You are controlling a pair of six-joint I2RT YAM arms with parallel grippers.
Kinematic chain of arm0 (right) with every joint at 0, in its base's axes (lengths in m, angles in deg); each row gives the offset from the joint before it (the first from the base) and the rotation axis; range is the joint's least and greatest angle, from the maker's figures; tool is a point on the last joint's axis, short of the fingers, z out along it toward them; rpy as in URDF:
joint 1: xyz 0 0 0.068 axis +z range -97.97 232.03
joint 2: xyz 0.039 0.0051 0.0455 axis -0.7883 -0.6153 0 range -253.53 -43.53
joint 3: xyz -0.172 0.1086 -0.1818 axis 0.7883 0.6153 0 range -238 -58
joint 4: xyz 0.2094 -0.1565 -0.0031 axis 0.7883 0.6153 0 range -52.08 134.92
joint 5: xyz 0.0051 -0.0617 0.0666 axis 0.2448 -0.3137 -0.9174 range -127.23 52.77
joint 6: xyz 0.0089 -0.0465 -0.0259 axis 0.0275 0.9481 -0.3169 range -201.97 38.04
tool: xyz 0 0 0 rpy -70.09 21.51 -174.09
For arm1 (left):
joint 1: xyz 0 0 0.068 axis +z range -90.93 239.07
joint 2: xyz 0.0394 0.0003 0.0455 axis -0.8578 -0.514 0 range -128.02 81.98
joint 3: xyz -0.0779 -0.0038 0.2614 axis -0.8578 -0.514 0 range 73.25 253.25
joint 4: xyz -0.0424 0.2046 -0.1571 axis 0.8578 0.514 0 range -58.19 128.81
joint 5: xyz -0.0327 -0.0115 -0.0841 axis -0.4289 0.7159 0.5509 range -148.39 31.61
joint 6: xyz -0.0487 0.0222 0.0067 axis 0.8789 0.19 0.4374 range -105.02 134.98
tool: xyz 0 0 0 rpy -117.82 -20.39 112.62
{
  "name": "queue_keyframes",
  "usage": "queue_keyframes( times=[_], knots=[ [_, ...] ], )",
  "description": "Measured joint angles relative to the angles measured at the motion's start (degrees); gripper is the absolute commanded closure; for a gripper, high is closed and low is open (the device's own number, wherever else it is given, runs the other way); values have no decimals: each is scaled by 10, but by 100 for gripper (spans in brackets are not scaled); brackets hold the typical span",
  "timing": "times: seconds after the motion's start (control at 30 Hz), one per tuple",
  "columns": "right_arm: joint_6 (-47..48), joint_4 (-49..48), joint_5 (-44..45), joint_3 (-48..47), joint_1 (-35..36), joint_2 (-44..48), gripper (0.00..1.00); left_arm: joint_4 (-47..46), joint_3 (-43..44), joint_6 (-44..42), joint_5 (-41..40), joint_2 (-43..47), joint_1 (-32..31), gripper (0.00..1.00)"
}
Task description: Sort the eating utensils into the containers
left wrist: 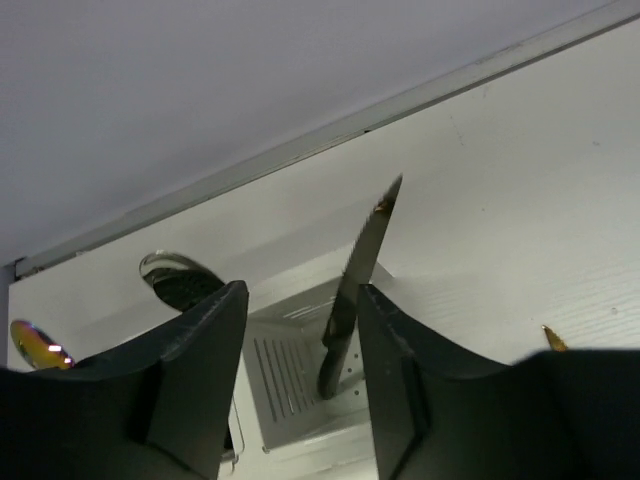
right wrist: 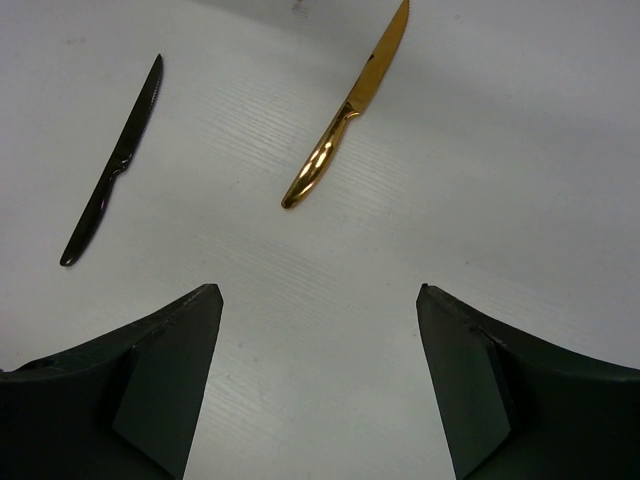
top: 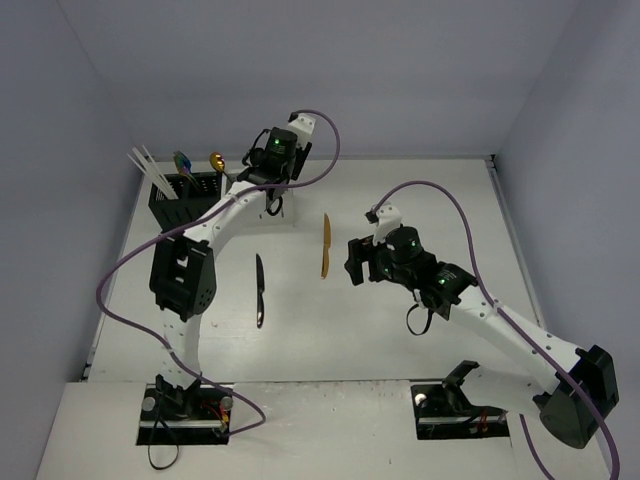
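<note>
My left gripper point(top: 270, 192) hangs at the back centre over the white caddy point(left wrist: 290, 350). Its jaws point(left wrist: 300, 290) are open. A dark knife point(left wrist: 355, 280) stands handle-down in the caddy compartment between the fingers, close to the right finger point(left wrist: 390, 340). The black caddy point(top: 185, 200) at the back left holds pale chopsticks point(top: 148, 163), a blue spoon point(top: 182, 160) and a gold spoon point(top: 216, 161). A black knife point(top: 260, 290) and a gold knife point(top: 325, 245) lie flat on the table. My right gripper point(top: 352, 262) is open and empty, just right of the gold knife point(right wrist: 345, 115), with the black knife point(right wrist: 110, 170) further left.
The back wall edge runs just behind the caddies. In the left wrist view two spoon bowls point(left wrist: 175, 278) point(left wrist: 35, 345) rise at the left. Cables loop off both arms over the table.
</note>
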Motion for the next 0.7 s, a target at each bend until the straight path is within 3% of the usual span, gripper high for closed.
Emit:
queue_keyframes(
  times=[0.1, 0.23, 0.43, 0.6, 0.7],
  knots=[
    [-2, 0, -7, 0, 0, 0, 24, 10, -14, 13, -4, 24, 0, 42],
    [-7, 0, -9, 2, 0, 5, 24, 55, -24, 36, -19, 73, -5, 41],
    [-15, 0, -9, 7, -1, 15, 24, 191, -63, 136, -25, 206, -15, 41],
    [-19, 0, -9, 12, -1, 16, 24, 278, -191, 233, 12, 356, -17, 41],
    [-22, 1, -9, 18, -1, 16, 24, 315, -265, 276, 36, 395, -16, 41]
  ],
)
